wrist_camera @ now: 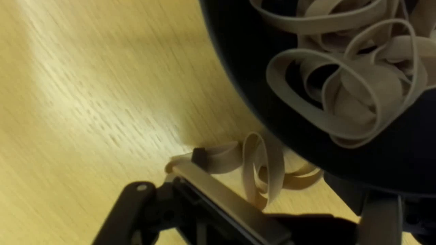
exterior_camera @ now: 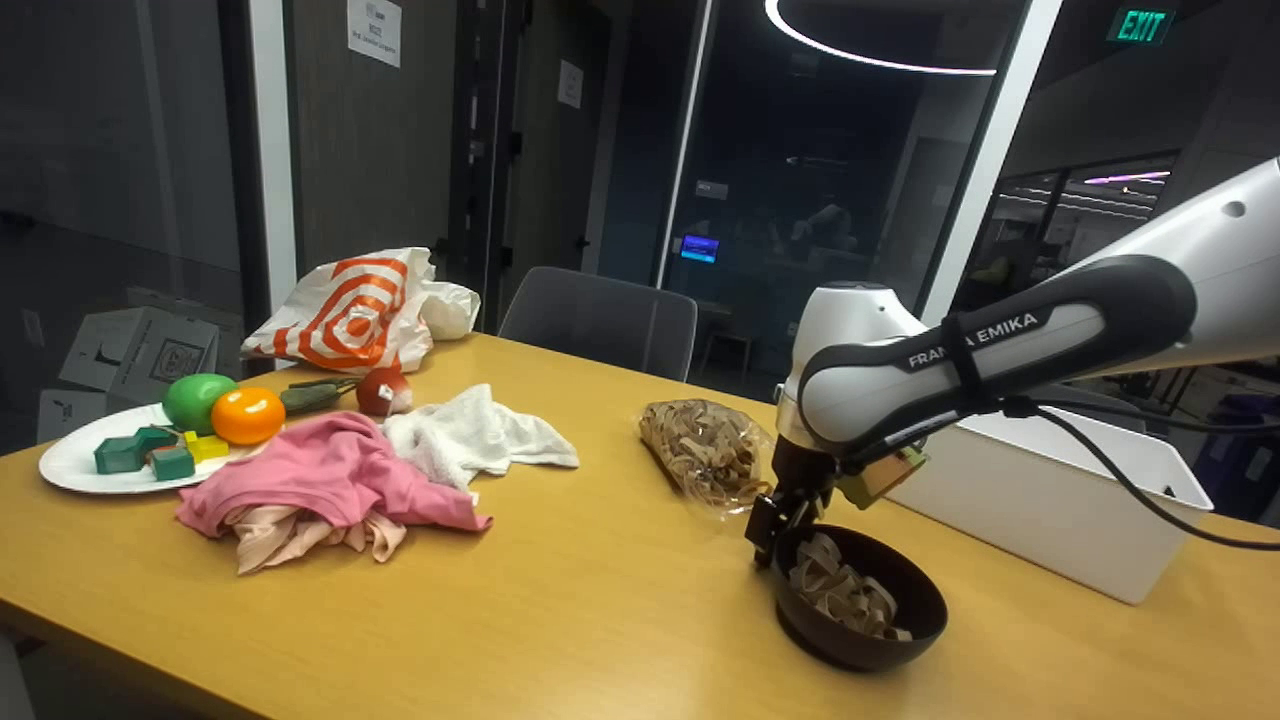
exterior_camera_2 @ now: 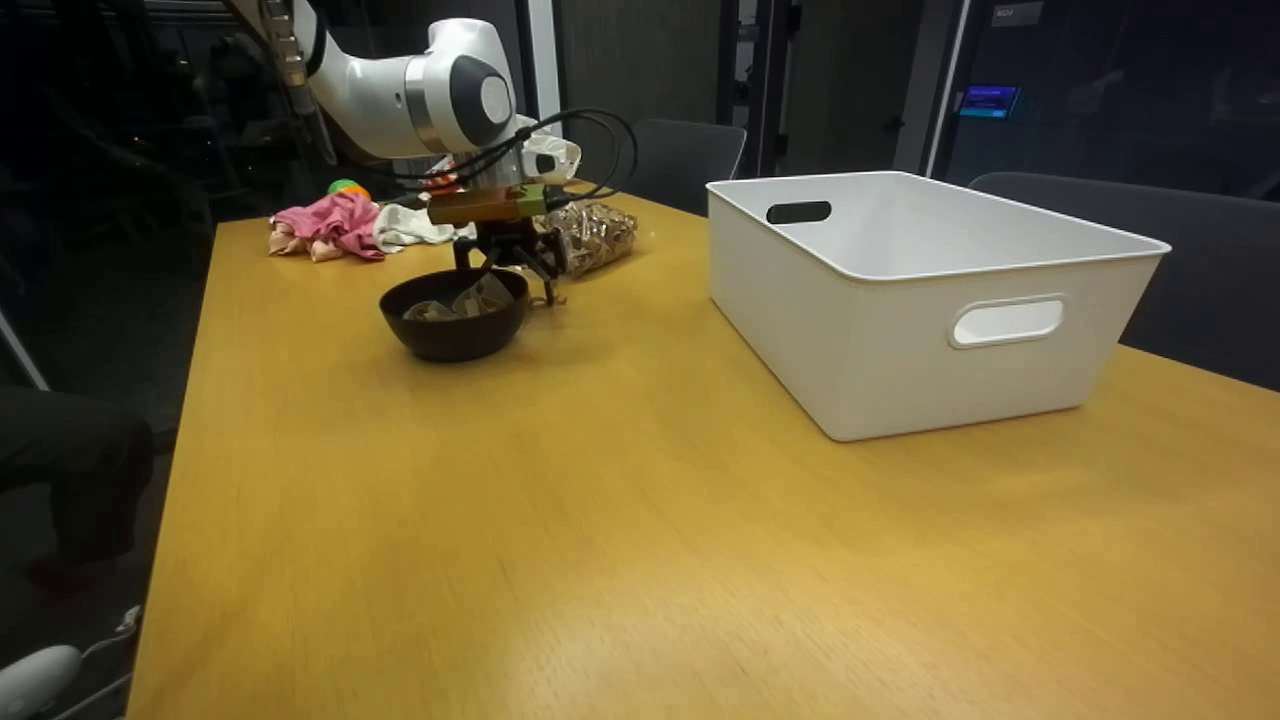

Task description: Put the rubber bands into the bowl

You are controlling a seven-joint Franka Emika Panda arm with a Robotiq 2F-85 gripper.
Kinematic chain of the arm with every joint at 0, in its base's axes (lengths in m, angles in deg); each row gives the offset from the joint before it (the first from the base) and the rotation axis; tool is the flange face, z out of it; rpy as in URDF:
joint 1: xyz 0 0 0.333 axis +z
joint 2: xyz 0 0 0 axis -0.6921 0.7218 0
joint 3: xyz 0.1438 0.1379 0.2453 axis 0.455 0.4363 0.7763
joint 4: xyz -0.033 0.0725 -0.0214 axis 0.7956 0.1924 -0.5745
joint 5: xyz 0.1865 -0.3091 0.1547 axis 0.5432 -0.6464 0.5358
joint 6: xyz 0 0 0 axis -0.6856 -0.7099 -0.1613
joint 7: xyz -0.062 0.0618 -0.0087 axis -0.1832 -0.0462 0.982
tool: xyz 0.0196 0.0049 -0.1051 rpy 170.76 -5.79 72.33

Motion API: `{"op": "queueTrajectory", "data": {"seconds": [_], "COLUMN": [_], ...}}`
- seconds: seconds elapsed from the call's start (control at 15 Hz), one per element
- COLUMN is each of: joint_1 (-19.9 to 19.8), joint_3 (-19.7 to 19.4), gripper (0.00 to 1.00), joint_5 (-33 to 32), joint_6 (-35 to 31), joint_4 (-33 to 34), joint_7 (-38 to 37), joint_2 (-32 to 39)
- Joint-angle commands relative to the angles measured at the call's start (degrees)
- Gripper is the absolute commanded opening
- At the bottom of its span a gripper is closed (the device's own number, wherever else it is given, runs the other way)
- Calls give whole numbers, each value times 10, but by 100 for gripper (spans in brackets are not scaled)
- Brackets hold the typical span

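Observation:
Loose tan rubber bands (wrist_camera: 262, 170) lie on the table beside the bowl in the wrist view; a bit of them shows in an exterior view (exterior_camera_2: 559, 300). The black bowl (wrist_camera: 368, 166) stands right next to them, with several tan rubber bands (wrist_camera: 361, 85) inside. The bowl also shows in both exterior views (exterior_camera: 815, 640) (exterior_camera_2: 455, 342). My gripper (wrist_camera: 270, 175) is open and low at the bowl's edge, with its fingers on either side of the loose bands. One finger is partly hidden under the bowl's rim in the wrist view.
A clear bag of rubber bands (exterior_camera: 705, 445) lies close behind the gripper. A white bin (exterior_camera_2: 850, 350) stands near the bowl. Farther off are a pink cloth (exterior_camera: 330, 470), a white cloth (exterior_camera: 480, 440), a white plate (exterior_camera: 70, 460) with toys and a plastic shopping bag (exterior_camera: 350, 310).

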Motion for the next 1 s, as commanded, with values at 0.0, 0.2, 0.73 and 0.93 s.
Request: {"op": "queueTrajectory", "data": {"seconds": [0.0, 0.2, 0.73, 0.93], "joint_1": [7, 7, 12, 14], "joint_3": [-4, -6, -10, -20], "gripper": [60, 37, 3, 5], "joint_5": [-6, -6, -11, -22], "joint_6": [0, -1, 12, 19], "joint_4": [7, 12, 16, 14], "joint_7": [-7, -8, -15, -30], "joint_2": [3, 2, -11, -30]}}
